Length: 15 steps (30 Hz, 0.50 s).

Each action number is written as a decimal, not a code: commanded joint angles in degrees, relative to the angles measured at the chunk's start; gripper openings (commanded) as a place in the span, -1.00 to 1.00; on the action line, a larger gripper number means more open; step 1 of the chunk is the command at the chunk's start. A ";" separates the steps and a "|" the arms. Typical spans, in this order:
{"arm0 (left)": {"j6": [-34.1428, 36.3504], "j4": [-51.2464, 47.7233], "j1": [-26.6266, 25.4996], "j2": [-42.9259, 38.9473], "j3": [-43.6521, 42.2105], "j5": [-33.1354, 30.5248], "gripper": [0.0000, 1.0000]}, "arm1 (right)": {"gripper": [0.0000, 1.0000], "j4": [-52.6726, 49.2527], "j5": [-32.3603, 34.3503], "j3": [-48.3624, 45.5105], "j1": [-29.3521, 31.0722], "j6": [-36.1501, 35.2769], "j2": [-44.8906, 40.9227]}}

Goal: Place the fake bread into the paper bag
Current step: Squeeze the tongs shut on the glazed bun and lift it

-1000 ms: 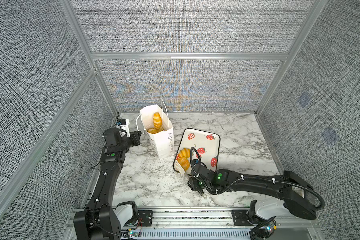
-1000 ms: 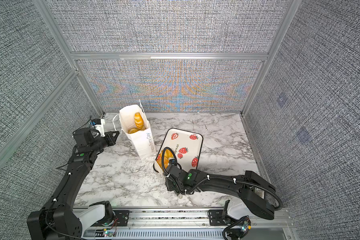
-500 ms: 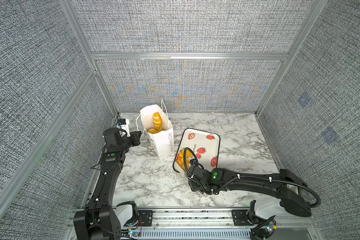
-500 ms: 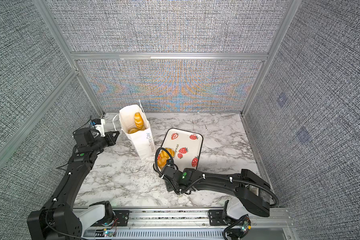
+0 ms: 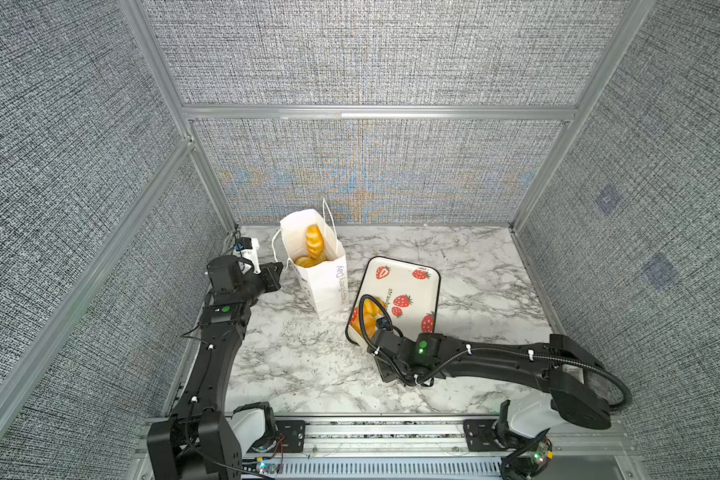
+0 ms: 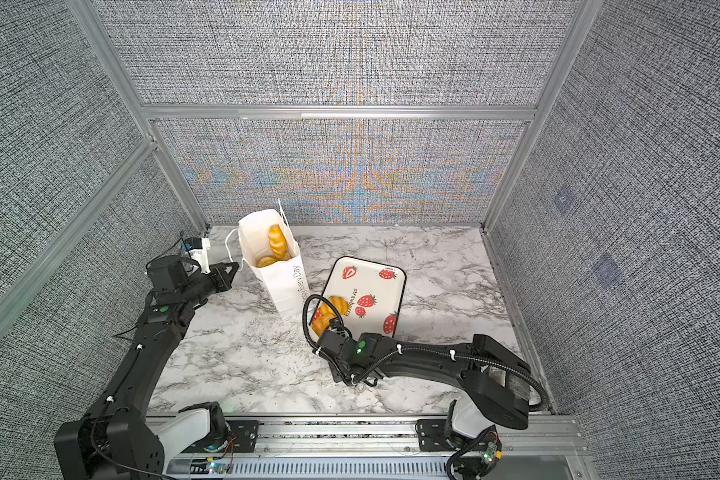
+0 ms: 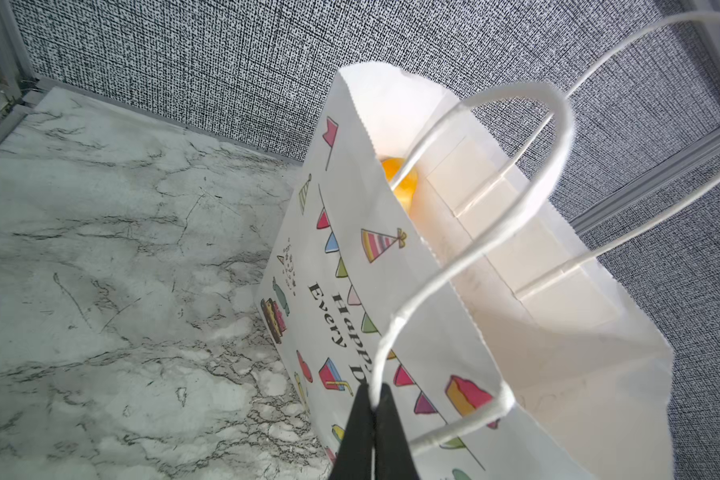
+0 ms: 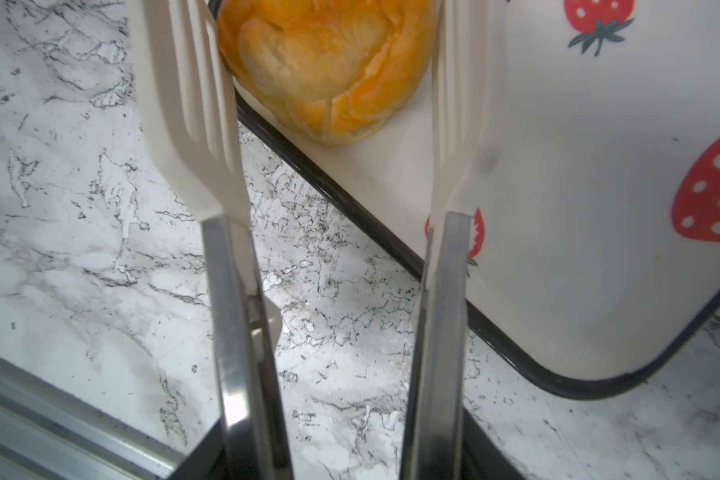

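Black left gripper [image 7: 374, 395] is clenched on one white cord handle [image 7: 393, 324] of the paper bag [image 7: 350, 249], jaws fully together, with the cord drawn sideways off the bag's left side. In both top views this gripper sits just beside the bag. The left wall panel [image 5: 100, 208] is close behind the arm, so room on that side is slight. The second handle stands free above the mouth.

On the other side the right gripper [image 5: 381, 340] grasps a pair of tongs [image 8: 229, 291], partly squeezed. Their white slotted blades flank one piece of the fake bread [image 8: 325, 62] at the near-left corner of the tray [image 8: 558, 208]. One blade stands over the black rim, the other over the tray floor. Both lie against the pastry's sides; whether they press on it cannot be told.

The tray lies askew on the marble table top [image 5: 308, 365], with that corner near the bag's foot but apart from it. In a top view at least two pastries [image 6: 334, 305] are bunched there.

Open marble lies right of and behind the tray up to the aluminium frame [image 5: 528, 266], and in front of the bag between the two arms.

The bag stands upright near the back-left corner, mouth open. Inside, a braided loaf [image 5: 313, 243] stands on end, with rolls [image 5: 308, 262] beneath it.
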 commanded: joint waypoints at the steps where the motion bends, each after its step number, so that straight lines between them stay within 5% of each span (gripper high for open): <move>1: 0.06 0.72 0.00 0.20 -0.10 0.35 -1.00 | 0.10 -2.11 2.19 0.50 0.12 0.19 -0.26; 15: -0.11 0.87 0.00 0.43 -0.11 0.39 -1.00 | -0.26 -3.70 6.07 -0.29 0.04 0.26 -4.49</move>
